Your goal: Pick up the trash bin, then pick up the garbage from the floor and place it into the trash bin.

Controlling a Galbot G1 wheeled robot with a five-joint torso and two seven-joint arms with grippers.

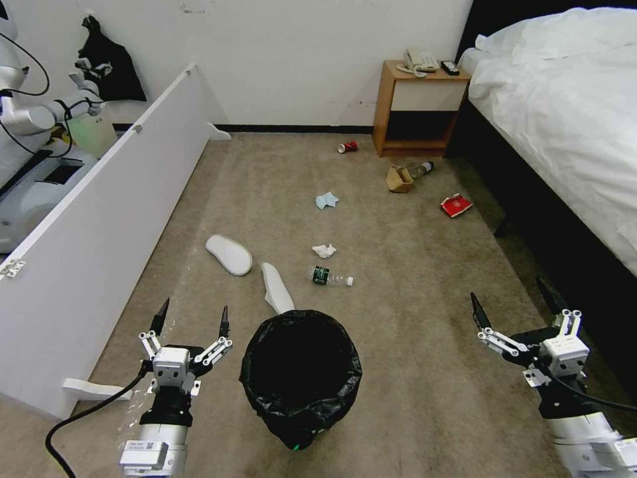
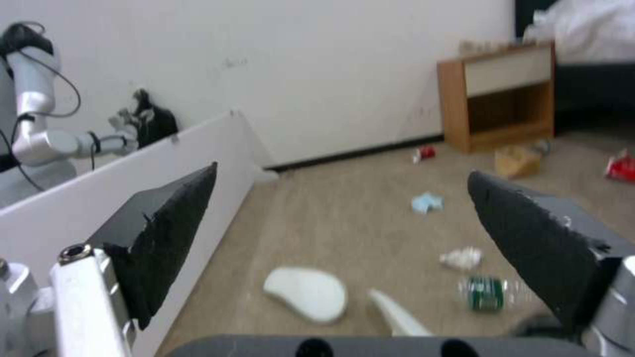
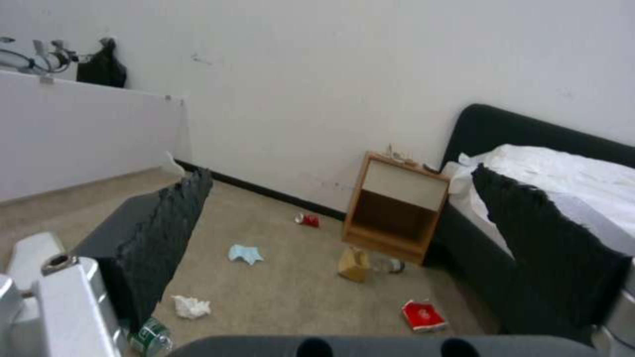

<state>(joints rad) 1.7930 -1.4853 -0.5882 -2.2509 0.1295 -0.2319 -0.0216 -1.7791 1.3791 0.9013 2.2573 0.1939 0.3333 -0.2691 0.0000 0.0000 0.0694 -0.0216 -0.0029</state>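
The trash bin [image 1: 300, 375], lined with a black bag, stands on the carpet between my arms. My left gripper [image 1: 191, 317] hovers open just left of it, and my right gripper [image 1: 511, 299] is open, farther off to its right. Garbage lies beyond the bin: two white slippers [image 1: 229, 254] [image 1: 277, 288], a clear bottle [image 1: 330, 276], a white tissue [image 1: 324, 250], a blue mask [image 1: 326, 200], a brown paper bag [image 1: 399, 178], a second bottle [image 1: 422, 169], a red packet [image 1: 456, 205] and a red can [image 1: 347, 147]. The left wrist view shows a slipper [image 2: 305, 293], the bottle [image 2: 487, 293] and the tissue [image 2: 462, 257].
A long white board [image 1: 93, 226] fences the left side, with another robot [image 1: 33, 113] behind it. A bed [image 1: 564, 119] runs along the right, and a wooden nightstand [image 1: 417, 109] stands against the far wall. Open carpet [image 1: 411, 318] lies between bin and bed.
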